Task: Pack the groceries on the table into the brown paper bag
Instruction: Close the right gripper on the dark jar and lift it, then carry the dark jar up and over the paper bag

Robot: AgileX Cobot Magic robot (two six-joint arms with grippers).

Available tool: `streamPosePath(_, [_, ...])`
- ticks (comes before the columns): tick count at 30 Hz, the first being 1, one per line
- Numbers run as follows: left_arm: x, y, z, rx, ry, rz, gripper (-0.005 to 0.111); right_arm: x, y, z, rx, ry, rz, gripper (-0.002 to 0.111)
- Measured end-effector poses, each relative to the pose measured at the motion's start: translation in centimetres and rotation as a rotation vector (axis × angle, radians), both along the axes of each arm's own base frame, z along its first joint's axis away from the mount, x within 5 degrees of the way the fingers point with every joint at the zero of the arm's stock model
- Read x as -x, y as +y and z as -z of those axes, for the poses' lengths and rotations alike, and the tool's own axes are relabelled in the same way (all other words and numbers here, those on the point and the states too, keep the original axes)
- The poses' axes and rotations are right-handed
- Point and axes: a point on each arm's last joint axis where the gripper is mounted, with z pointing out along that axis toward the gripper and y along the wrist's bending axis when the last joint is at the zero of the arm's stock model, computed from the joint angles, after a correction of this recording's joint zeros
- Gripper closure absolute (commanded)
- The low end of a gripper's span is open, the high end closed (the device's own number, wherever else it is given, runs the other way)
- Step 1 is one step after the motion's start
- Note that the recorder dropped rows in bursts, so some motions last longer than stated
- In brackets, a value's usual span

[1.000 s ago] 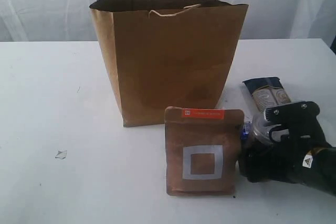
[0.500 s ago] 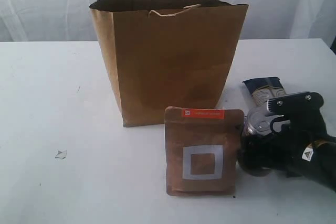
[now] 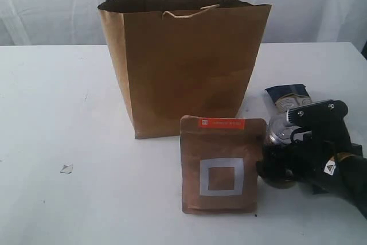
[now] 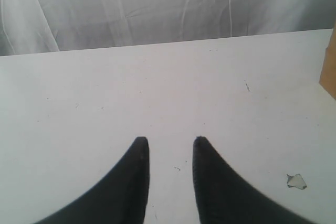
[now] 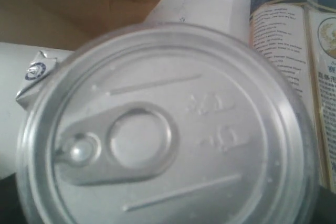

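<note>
You will find the small dark jar, capped by a silver pull-tab lid, at the near right of the table. It stands just right of the upright brown square-marked pouch, nearer than the navy-tan packet, with the brown paper bag farther back and to the left. Expect the jar to be rigid, weighty for its size and smooth-sided, so likely slippery. Take it across the body below the lid rim, not by the tab. Your right gripper sits down around it, but the jaws are hidden, so I cannot tell whether they stand clear or are clamped on. Your left gripper hangs over bare tabletop, jaws a narrow gap apart, holding nothing.
</note>
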Motion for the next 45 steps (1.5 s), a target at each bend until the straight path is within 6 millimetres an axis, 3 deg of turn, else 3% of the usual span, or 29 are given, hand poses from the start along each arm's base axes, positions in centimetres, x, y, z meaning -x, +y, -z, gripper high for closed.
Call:
streamPosePath(1, [0.0,0.0,0.0,0.000,0.000,0.000,0.072,0.1,0.0,-0.1,-0.005,0.005,0.003,0.107])
streamPosePath(2, [0.0,0.0,0.0,0.000,0.000,0.000,0.072,0.3,-0.1,-0.4,-0.007,0.018,0.002,0.108])
streamPosePath(6, [0.0,0.0,0.0,0.000,0.000,0.000,0.072,1.6,-0.4,-2.6,-0.028,0.035,-0.005,0.108])
streamPosePath(14, [0.0,0.0,0.0,0.000,0.000,0.000,0.072,5.1,-1.3,-9.6,-0.113,-0.125,-0.036,0.108])
streamPosePath(20, [0.0,0.0,0.0,0.000,0.000,0.000,0.072,3.8,-0.7,-18.2,-0.124,-0.347,-0.086,0.108])
streamPosePath(26, [0.0,0.0,0.0,0.000,0.000,0.000,0.072,1.7,0.1,-23.7,-0.091,-0.496,-0.111,0.108])
streamPosePath(33, [0.0,0.0,0.0,0.000,0.000,0.000,0.072,-2.5,1.6,-25.1,-0.064,-0.521,-0.121,0.108])
streamPosePath(45, [0.0,0.0,0.0,0.000,0.000,0.000,0.072,-9.0,4.1,-25.1,-0.065,-0.598,-0.127,0.108])
